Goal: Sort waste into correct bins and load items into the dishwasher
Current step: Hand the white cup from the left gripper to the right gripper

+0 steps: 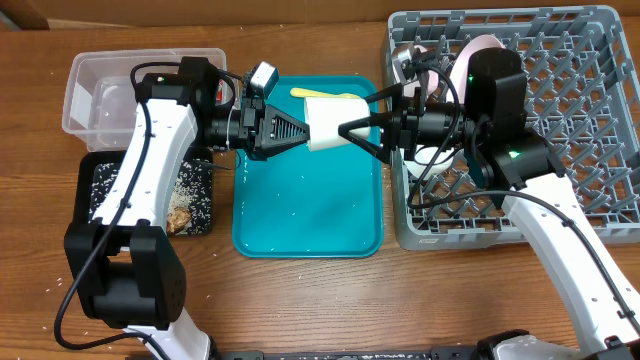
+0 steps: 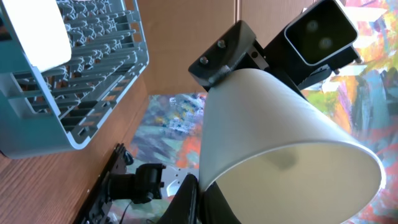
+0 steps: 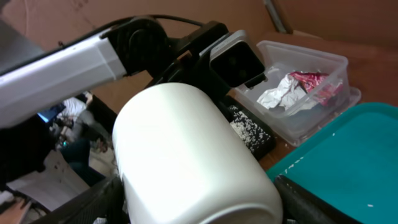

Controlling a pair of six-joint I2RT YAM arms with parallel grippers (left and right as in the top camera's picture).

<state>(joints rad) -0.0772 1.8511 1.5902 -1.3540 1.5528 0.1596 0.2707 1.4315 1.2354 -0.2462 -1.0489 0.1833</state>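
A small white cup (image 1: pixel 325 122) hangs on its side above the teal tray (image 1: pixel 300 210). My left gripper (image 1: pixel 305 128) is shut on its rim (image 2: pixel 200 186), one finger inside the mouth and one outside. From the right, my right gripper (image 1: pixel 352 118) is open, its fingers (image 3: pixel 93 199) straddling the cup's closed end (image 3: pixel 186 155) with narrow gaps. A pale yellow spoon (image 1: pixel 325 95) lies at the tray's far edge. The grey dishwasher rack (image 1: pixel 580 100) holds a white plate (image 1: pixel 482 48) and a bowl (image 1: pixel 430 155).
The clear tub (image 3: pixel 323 115) at the back left holds crumpled silvery foil and a red wrapper (image 3: pixel 317 84). In front of it the black tray (image 1: pixel 110 180) carries rice grains and brown scraps (image 1: pixel 180 215). A few grains dot the teal tray.
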